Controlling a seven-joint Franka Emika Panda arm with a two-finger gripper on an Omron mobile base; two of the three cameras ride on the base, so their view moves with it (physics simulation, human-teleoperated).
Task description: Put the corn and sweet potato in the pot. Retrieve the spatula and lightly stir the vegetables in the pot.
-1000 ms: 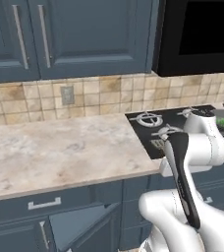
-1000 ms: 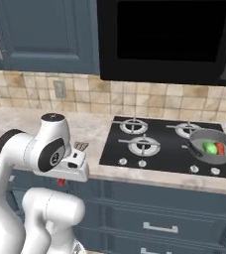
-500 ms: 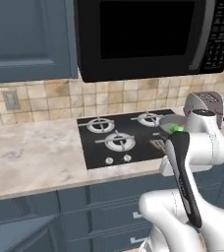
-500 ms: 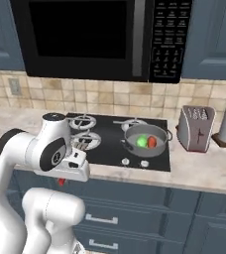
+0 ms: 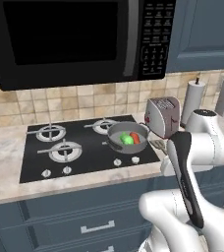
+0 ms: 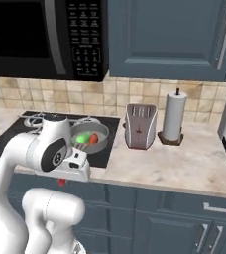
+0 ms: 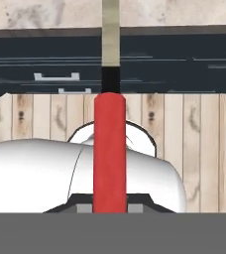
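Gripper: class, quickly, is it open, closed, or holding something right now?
Gripper: closed on the spatula's red handle, which runs straight out from between the fingers in the hand view.

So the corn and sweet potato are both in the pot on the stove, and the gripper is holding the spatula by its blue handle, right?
Not quite: the handle is red, not blue, as the hand view shows. The gripper is shut on the spatula, and the corn and sweet potato do lie in the pot on the stove.

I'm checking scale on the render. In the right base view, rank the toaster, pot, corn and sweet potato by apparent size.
Largest to smallest:
1. toaster
2. pot, partly hidden by the arm
3. corn
4. sweet potato
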